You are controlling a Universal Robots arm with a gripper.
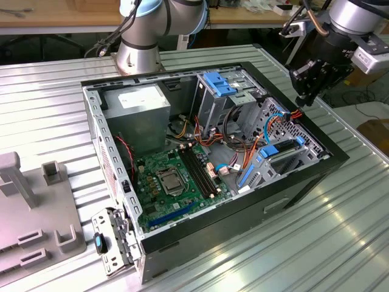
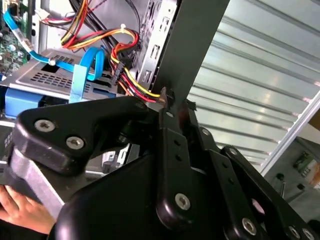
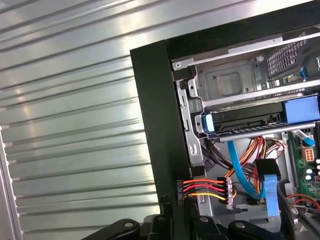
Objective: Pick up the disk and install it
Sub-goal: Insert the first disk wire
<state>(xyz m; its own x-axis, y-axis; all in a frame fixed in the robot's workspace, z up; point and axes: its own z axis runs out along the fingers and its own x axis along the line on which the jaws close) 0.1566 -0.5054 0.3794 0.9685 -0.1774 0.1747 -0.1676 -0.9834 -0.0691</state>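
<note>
Tool (image 1: 303, 97) hanging over the PC case (image 3: 155, 125) rim
Can't tell if it's open or closed tbh. Disk (image 3: 252, 121) is close by, just inside the rim, slotted in the grey drive cage (image 3: 230, 82), near the red-yellow cables (image 3: 207, 189).

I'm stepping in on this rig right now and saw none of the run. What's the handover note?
Pincer: at the computer case rim, on the exterior view's right; carries no disk.
Disk: lies in a drive bay inside the case, blue carrier around its dark body.
Done: disk appears placed in the bay.
Left: whether it is fully seated cannot be told from here.
</note>
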